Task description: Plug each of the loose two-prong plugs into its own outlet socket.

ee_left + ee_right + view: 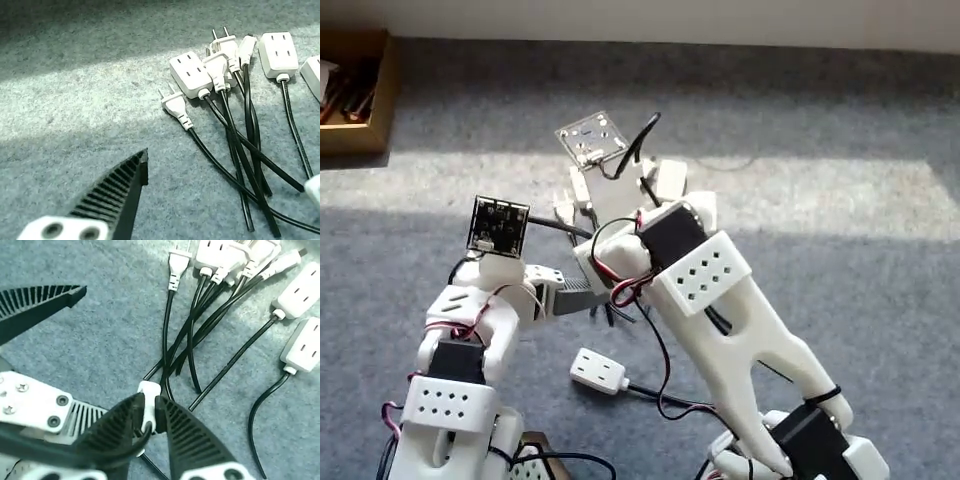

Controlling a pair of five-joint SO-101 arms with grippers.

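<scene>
In the right wrist view my right gripper (150, 401) is shut on a small white plug (147, 389) whose black cord runs off to the left. Beyond it lie a loose two-prong plug (177, 264) and white outlet sockets (300, 290), (304, 346). The left wrist view has a two-prong plug (175, 106) lying free on the carpet, further plugs (218, 70) bunched against a socket block (189, 75), and another socket (278, 47). My left gripper (582, 292) stands open just left of the cords, holding nothing; one finger (122, 187) is seen.
A separate white socket (598, 371) on a black cord lies near the front between the arms. A wooden box (360, 90) sits at the back left. Black cords (240, 150) cross each other on the grey carpet.
</scene>
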